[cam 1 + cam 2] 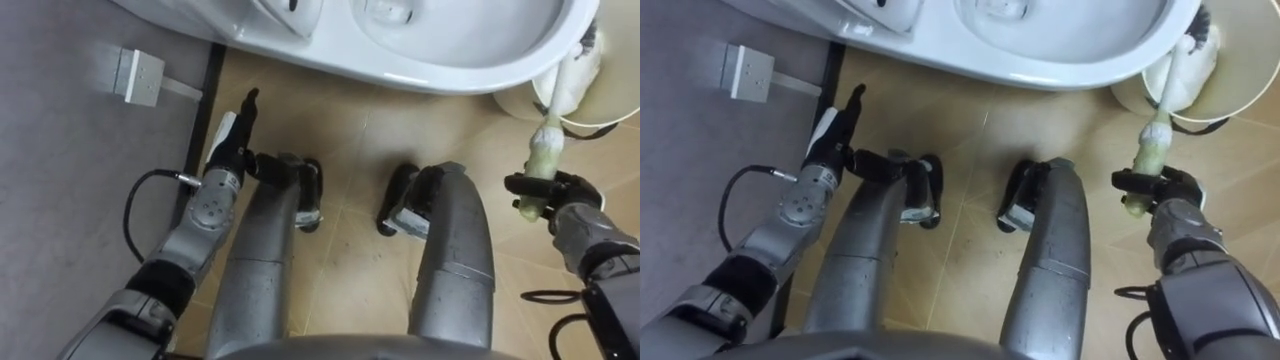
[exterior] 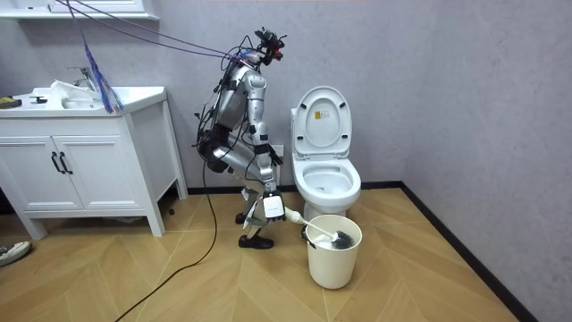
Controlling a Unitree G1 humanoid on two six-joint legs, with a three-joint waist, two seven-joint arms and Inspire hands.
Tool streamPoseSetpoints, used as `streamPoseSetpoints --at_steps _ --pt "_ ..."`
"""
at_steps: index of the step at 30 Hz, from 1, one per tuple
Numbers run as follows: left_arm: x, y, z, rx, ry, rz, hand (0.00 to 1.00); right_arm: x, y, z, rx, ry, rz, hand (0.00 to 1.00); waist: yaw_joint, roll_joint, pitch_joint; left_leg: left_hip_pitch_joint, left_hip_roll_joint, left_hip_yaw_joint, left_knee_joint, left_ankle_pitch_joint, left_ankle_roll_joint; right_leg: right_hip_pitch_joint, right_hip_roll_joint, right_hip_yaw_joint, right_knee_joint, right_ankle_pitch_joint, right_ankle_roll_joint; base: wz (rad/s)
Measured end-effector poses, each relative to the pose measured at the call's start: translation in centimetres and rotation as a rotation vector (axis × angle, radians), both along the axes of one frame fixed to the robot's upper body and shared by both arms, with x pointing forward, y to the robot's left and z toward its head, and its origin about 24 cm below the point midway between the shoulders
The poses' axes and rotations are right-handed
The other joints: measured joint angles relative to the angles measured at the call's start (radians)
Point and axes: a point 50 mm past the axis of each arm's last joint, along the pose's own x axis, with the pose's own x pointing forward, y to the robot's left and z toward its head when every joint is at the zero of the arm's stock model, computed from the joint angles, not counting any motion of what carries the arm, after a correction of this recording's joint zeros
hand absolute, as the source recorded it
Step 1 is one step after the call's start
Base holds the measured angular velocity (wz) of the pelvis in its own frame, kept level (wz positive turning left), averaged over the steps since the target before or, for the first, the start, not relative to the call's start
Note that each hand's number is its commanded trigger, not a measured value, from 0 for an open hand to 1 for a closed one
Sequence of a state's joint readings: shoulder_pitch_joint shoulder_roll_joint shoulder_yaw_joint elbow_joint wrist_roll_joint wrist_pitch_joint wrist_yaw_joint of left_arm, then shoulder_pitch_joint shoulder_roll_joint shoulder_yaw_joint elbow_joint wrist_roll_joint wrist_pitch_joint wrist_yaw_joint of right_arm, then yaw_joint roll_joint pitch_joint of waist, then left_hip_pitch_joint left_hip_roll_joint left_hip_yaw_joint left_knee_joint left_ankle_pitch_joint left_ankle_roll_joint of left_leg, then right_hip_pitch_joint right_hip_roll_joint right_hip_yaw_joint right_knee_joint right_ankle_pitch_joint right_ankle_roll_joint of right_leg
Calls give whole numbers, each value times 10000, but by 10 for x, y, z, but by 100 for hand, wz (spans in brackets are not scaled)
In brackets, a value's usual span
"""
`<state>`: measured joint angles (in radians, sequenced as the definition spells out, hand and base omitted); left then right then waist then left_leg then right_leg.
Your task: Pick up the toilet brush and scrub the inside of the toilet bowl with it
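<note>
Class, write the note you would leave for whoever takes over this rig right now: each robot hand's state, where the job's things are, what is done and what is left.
Left robot hand: open, fingers straight, idle beside the left leg.
Right robot hand: shut on the toilet brush handle.
Things: the brush head sits in the bucket beside the toilet; the lid is up.
Done: brush gripped.
Left: lift it out, scrub the bowl, put it back.
</note>
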<state>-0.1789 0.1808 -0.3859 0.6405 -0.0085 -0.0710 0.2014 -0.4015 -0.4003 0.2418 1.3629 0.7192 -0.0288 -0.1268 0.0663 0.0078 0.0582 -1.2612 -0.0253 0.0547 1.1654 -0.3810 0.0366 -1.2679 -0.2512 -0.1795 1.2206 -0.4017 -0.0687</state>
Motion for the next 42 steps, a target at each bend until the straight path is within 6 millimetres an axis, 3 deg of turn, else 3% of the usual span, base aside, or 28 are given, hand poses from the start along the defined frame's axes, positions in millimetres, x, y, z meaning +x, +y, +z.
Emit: streamPoseSetpoints --at_steps 12,20,24,28,42 --pt "-6 -1 -2 -158 135 -142 0 -11 2 -8 830 -180 -842 100 198 0 -2 289 105 5 43 -52 -81 297 113 -8 -5 0 -8 0" --pt "-16 -1 -12 -144 663 -271 0 -28 8 -21 1638 17 -1324 100 121 37 -35 1241 131 -25 -357 -67 -70 1328 98 -168 -442 3 30 0" --pt "-27 5 -22 -23 1137 -99 0 -39 10 -27 2148 61 -1772 100 113 23 -52 2212 130 1 -1115 57 -61 2275 225 -190 -1192 144 183 -2" --pt "-33 11 -28 189 1516 50 0 -42 18 -33 3042 -187 -2854 100 -85 -9 -68 3159 121 -71 -2291 453 -14 3284 300 -504 -2393 539 164 0" --pt "-71 43 -49 534 2632 1145 0 -70 31 -50 3838 107 -4095 100 -326 -278 -316 6835 116 -77 -5627 1021 67 6944 707 -878 -5736 1207 650 -1"
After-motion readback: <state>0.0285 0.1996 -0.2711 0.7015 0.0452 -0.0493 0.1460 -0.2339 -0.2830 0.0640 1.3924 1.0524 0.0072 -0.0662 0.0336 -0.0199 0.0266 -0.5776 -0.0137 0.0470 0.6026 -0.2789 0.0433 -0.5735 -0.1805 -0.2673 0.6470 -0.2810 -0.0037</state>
